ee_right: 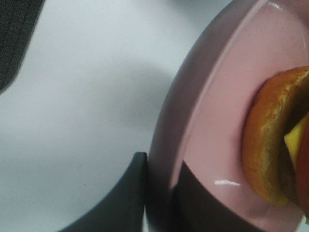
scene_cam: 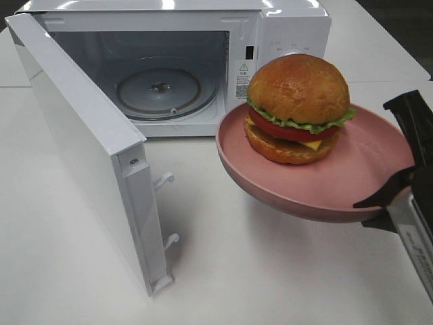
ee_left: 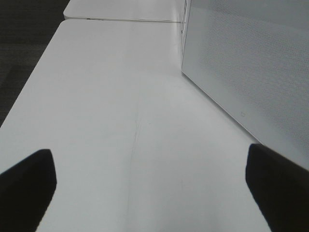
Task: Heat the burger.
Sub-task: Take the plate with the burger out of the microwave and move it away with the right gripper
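Right gripper [scene_cam: 384, 201] clamped on pink plate [scene_cam: 369, 172] rim, held above table right of open microwave [scene_cam: 284, 30]; burger [scene_cam: 298, 108] on plate. Left gripper [ee_left: 154, 186] fingers wide apart, holding nothing, beside microwave wall.

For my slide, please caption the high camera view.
Right gripper carries pink plate with burger in front of open microwave.

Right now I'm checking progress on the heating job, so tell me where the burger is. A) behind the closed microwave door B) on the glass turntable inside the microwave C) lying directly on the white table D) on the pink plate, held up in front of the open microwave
D: the burger sits on the pink plate, whose rim the right end effector pinches, lifted off the table before the open microwave, turntable bare.
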`<state>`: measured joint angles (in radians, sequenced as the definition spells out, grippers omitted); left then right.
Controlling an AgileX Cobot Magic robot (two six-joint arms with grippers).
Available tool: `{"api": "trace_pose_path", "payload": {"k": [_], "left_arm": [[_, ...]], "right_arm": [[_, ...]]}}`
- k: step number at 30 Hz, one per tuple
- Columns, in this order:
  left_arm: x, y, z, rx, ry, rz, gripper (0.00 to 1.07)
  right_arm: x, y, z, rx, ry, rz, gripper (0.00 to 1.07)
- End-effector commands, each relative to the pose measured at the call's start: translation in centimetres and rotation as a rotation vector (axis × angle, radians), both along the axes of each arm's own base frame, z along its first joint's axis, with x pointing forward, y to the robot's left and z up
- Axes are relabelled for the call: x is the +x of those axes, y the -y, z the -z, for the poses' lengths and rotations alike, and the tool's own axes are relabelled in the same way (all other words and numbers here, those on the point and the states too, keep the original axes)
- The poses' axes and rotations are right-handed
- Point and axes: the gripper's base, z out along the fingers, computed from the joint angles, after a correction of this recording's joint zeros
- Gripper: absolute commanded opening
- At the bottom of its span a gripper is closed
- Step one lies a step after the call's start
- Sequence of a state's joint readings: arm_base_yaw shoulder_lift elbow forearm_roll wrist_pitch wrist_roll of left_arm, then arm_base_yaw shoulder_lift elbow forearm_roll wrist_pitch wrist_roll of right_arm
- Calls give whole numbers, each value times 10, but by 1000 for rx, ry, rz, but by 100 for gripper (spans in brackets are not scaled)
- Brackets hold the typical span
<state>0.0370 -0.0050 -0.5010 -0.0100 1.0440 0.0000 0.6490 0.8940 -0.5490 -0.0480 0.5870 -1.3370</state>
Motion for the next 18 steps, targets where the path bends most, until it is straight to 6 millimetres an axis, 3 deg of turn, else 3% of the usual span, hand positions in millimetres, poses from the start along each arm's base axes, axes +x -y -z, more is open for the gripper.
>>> {"api": "trace_pose_path", "payload": {"k": [1, 18], "left_arm": [[-3, 0, 0, -1, 30, -1, 100], [-3, 0, 0, -1, 30, -1, 100]], "right_arm": [[-9, 10, -6, 24, 70, 2, 0], [-33, 38, -10, 28, 106, 118, 0]]}}
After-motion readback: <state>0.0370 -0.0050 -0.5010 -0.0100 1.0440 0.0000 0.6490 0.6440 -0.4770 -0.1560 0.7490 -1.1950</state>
